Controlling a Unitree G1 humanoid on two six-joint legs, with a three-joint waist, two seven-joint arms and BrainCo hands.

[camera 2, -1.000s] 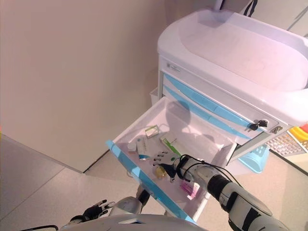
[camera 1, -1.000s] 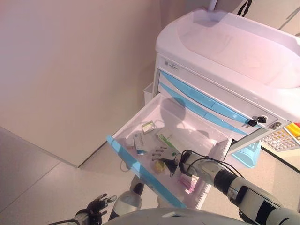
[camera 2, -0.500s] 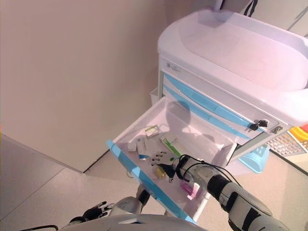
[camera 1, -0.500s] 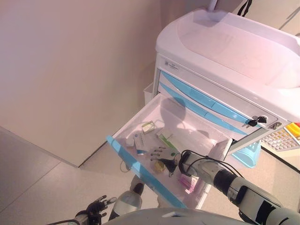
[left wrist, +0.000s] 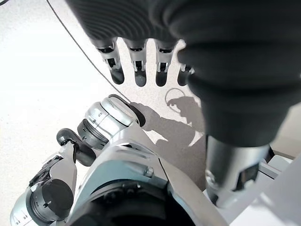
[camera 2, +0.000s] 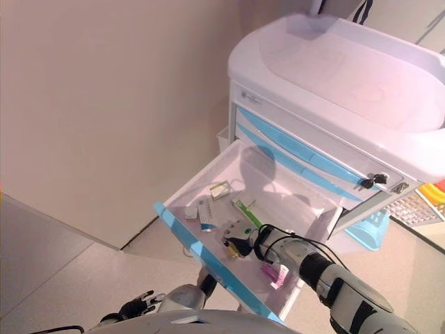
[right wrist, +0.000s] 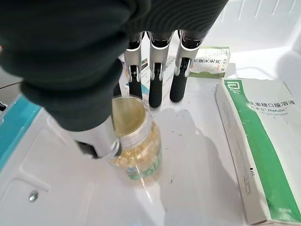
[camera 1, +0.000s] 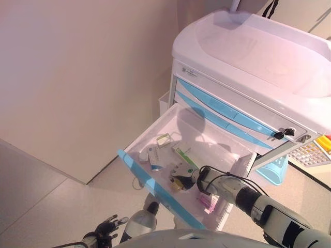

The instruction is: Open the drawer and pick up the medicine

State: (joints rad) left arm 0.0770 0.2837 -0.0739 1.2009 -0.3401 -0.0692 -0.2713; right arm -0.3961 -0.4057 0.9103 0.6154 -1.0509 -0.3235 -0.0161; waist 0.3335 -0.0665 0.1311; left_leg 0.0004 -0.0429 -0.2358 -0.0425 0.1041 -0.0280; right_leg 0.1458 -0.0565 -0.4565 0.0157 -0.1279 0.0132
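The cart's lower drawer (camera 1: 207, 129) stands pulled out, its blue front (camera 1: 150, 183) toward me. My right hand (camera 1: 182, 173) is inside it, over a clear bottle of yellow capsules (right wrist: 136, 150) that lies on the drawer floor. In the right wrist view the straight fingers (right wrist: 155, 89) reach down just beyond the bottle and the thumb (right wrist: 96, 136) sits at its near side, so the bottle lies between them. The hand is partly closed and closing. My left hand (camera 1: 106, 230) hangs open and empty low at my left side.
In the drawer lie a long green-and-white box (right wrist: 256, 146), a small green box (right wrist: 210, 61), a blue-and-white box (camera 1: 154, 156) and a pink box (camera 1: 208, 200). The white cart (camera 1: 248, 57) has closed blue drawers above and keys (camera 1: 283, 133) in a lock. A blue basket (camera 1: 274, 170) hangs at its right.
My right hand has stayed over the capsule bottle, its fingers closing from a full spread to bracket it. The left hand has barely moved.
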